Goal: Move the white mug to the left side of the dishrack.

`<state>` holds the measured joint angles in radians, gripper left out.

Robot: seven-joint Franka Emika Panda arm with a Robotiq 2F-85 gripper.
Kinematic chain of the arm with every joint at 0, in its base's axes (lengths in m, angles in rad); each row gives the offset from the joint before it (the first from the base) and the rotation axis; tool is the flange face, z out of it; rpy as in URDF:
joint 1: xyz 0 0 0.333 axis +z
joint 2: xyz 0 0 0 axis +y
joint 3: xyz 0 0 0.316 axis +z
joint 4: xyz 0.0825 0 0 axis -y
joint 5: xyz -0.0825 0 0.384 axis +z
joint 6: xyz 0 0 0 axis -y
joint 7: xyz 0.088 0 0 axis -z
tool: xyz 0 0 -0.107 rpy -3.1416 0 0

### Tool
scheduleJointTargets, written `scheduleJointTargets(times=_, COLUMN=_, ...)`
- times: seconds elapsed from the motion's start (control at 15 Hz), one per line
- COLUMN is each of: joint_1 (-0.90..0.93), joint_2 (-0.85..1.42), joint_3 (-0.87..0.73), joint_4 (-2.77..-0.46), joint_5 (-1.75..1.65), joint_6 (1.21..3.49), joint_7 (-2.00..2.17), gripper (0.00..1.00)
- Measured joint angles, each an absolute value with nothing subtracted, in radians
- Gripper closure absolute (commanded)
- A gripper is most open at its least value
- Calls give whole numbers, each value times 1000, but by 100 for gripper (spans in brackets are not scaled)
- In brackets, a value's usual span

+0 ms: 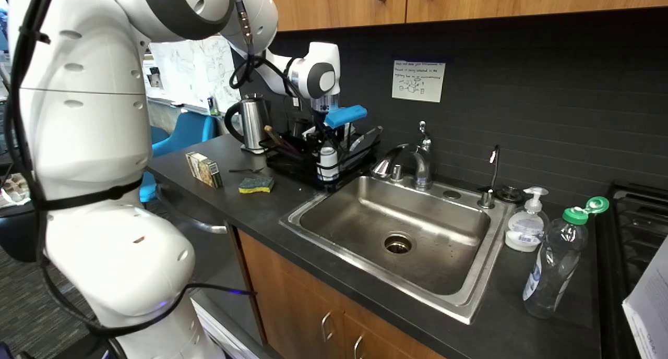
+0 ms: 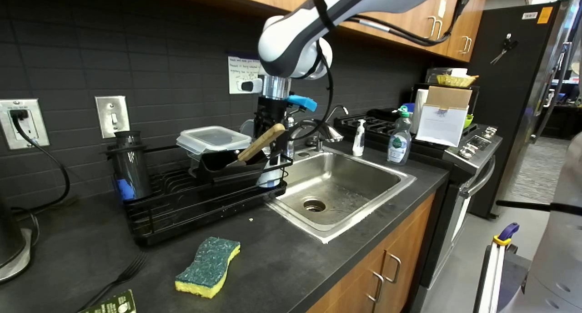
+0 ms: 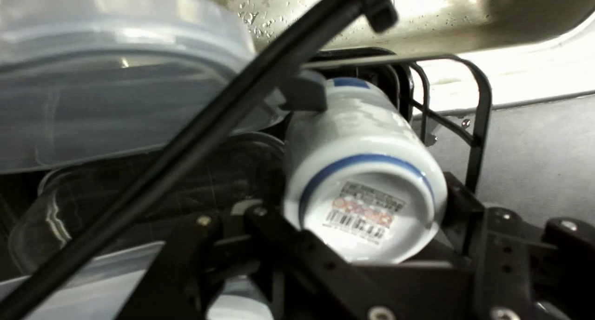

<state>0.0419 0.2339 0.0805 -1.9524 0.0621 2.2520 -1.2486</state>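
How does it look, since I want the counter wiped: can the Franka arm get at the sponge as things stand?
Probably not right now: the jaws look closed on the white mug in the dishrack. Once freed, likely yes: the sponge lies uncovered on the counter.

Glare bleaches the sink rim (image 3: 534, 76) in the softly blurred wrist view.

Dark bench (image 2: 273, 258) with a steel sink (image 1: 360, 228) set into it
The black dishrack (image 2: 200, 215) stands beside the sink — near it are a green-and-yellow sponge (image 2: 209, 265), a dark fork (image 2: 119, 279), a small box (image 1: 204, 169) and a metal kettle (image 1: 254, 121). Across the sink — a pump bottle (image 1: 526, 226) just beside a green-capped clear bottle (image 1: 556, 265).
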Motion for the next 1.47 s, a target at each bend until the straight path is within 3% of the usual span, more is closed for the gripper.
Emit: scheduleJointTargets(times=1.47, joint_1=55, joint_2=209, joint_3=99, joint_4=-1938, joint_5=-27, joint_6=2252, joint_7=-1184, gripper=47)
